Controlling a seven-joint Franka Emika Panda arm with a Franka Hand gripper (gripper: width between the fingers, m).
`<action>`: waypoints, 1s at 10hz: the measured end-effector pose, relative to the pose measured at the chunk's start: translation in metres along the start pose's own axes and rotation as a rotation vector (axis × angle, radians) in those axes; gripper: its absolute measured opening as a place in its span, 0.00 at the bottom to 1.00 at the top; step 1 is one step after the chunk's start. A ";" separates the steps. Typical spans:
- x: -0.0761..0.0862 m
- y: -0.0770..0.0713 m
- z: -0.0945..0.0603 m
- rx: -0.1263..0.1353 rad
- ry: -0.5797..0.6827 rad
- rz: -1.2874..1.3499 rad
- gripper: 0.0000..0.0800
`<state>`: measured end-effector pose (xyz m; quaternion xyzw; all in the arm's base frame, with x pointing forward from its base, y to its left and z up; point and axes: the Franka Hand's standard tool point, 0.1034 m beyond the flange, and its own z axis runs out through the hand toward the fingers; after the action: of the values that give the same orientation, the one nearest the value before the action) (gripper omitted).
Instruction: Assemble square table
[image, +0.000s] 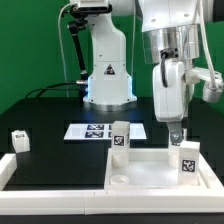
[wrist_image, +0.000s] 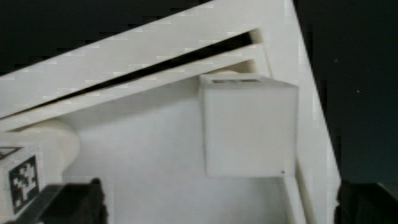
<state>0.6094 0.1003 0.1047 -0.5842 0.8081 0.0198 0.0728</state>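
Gripper (image: 176, 133) hovering with jaws spread wide, gripping nothing, just above upright leg (image: 186, 160) at near corner of tabletop (image: 150, 171) toward exterior view's right. Tabletop lying flat inside border rails (image: 60, 187) at table's near edge. Second leg (image: 119, 139) standing upright at tabletop's far corner toward exterior view's left; third leg (image: 20, 140) sitting well apart on black table (image: 50, 110). Marker board (image: 95, 131) lying behind tabletop. Wrist view showing leg (wrist_image: 247, 125) seated in tabletop corner, finger tips (wrist_image: 75, 200) dark at frame edge.
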 end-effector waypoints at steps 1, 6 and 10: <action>0.000 0.000 0.000 0.000 0.000 0.000 0.81; 0.060 0.022 -0.008 0.012 0.022 -0.282 0.81; 0.093 0.020 -0.032 0.023 0.029 -0.581 0.81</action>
<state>0.5593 0.0157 0.1224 -0.7905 0.6080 -0.0192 0.0706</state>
